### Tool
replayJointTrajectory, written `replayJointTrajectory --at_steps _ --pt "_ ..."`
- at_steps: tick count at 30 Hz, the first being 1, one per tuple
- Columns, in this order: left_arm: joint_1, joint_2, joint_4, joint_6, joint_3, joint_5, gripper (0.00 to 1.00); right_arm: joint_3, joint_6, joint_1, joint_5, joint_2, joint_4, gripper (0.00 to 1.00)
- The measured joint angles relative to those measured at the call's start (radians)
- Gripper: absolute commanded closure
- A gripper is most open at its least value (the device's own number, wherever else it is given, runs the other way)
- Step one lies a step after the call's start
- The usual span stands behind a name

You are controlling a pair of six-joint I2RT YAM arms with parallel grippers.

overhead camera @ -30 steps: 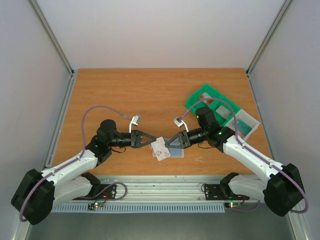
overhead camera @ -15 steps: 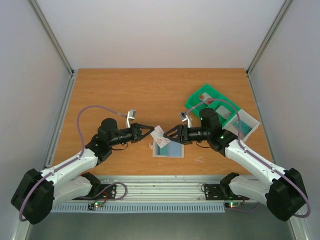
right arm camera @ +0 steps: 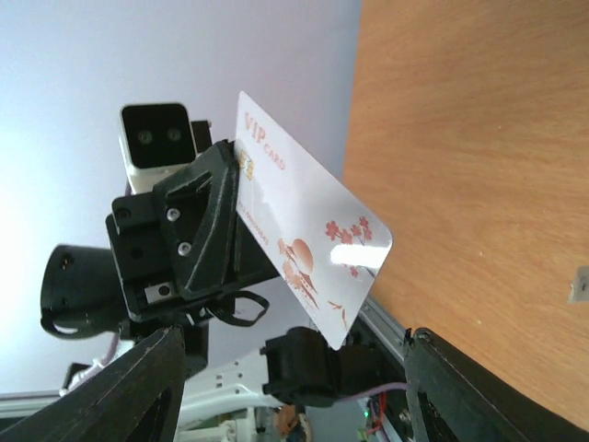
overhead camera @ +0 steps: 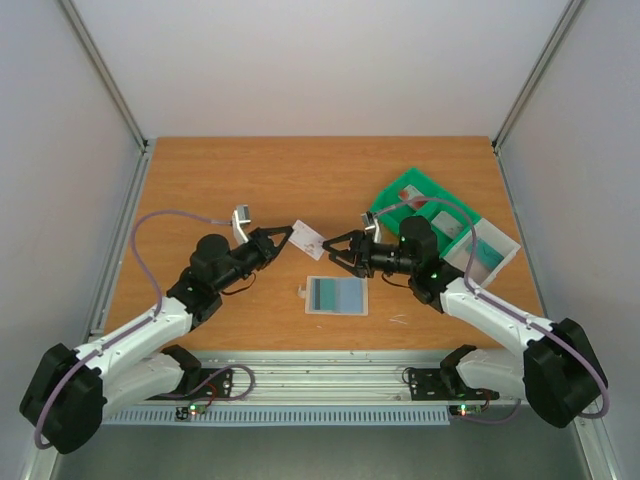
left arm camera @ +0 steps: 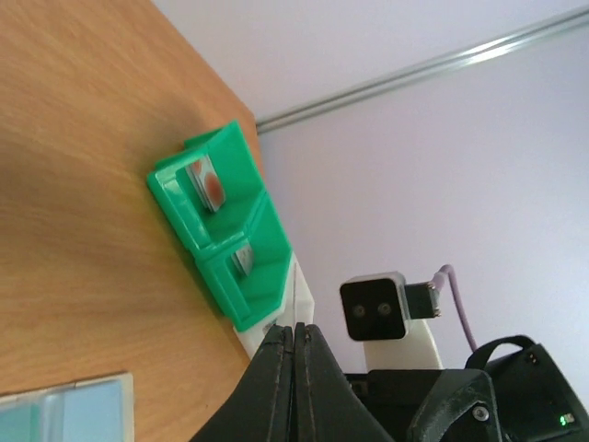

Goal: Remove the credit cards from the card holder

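Observation:
The card holder (overhead camera: 337, 309) lies flat on the table near the front, a teal card (overhead camera: 325, 293) and a blue-grey card (overhead camera: 351, 294) showing in it. Its corner shows in the left wrist view (left arm camera: 64, 412). My left gripper (overhead camera: 291, 231) (left arm camera: 296, 330) is shut on a white credit card with red blossoms (overhead camera: 308, 238) (right arm camera: 308, 253), held in the air behind the holder. In the left wrist view this card shows edge-on (left arm camera: 299, 299). My right gripper (overhead camera: 331, 251) (right arm camera: 294, 387) is open, facing the card from the right, nothing between its fingers.
A bright green compartment tray (overhead camera: 399, 191) (left arm camera: 241, 281) with a white section (overhead camera: 505, 251) stands at the back right, with cards in its compartments. Metal rails run along the table's front edge (overhead camera: 320, 375) and sides.
My left gripper has lifted the white card up and back, away from the holder. My right gripper has opened and moved back to face the card.

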Motion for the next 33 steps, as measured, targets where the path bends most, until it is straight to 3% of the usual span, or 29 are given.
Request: replayJointTrajectory --at_steps 3,12,25,28,31,33 --pt "0.000 0.004 0.029 -0.016 0.000 -0.039 0.99 -0.003 0.050 0.002 0.007 0.042 0.080 0.40" --pt "0.000 0.036 0.124 -0.079 0.000 -0.090 0.99 0.001 0.115 0.021 0.039 0.144 0.219 0.70" --pt "0.000 0.048 0.162 -0.098 -0.001 -0.111 1.00 0.003 0.136 0.044 0.060 0.175 0.310 0.97" --pt "0.001 0.048 0.161 -0.099 -0.007 -0.122 0.99 0.003 0.136 0.045 0.064 0.172 0.322 0.99" --pt "0.001 0.048 0.162 -0.101 -0.013 -0.126 0.89 0.003 0.128 0.045 0.064 0.163 0.324 0.99" --pt "0.001 0.048 0.162 -0.100 -0.013 -0.123 0.76 0.003 0.116 0.046 0.064 0.154 0.314 0.99"
